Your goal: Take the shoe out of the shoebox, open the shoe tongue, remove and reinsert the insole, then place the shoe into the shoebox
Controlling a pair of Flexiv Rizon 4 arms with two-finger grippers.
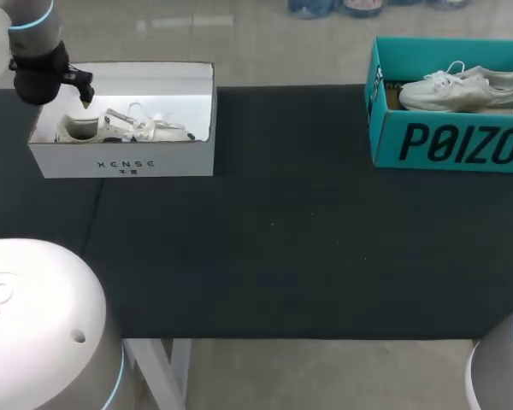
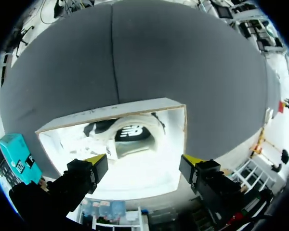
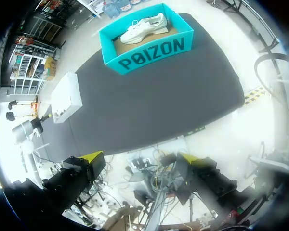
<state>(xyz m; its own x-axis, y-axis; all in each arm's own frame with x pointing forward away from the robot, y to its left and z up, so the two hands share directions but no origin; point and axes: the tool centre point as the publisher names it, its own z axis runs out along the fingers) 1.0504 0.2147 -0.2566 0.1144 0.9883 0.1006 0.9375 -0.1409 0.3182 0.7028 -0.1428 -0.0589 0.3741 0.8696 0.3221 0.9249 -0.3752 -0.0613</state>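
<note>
Hovering above the far-left white box (image 1: 124, 162) with a shoe (image 1: 128, 126) inside, the left gripper (image 2: 144, 161) stands spread wide, empty; the right gripper (image 3: 143, 159), near right, is likewise wide.

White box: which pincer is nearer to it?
Left. The left pincer hangs open right above the white box, over the shoe inside. The right pincer is open too, out past the table edge, far from the box.

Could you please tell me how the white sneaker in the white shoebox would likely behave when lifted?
The white lace-up sneaker is probably light and somewhat floppy: its upper looks soft. Its loose laces might snag on the wall of the white cardboard shoebox.
</note>
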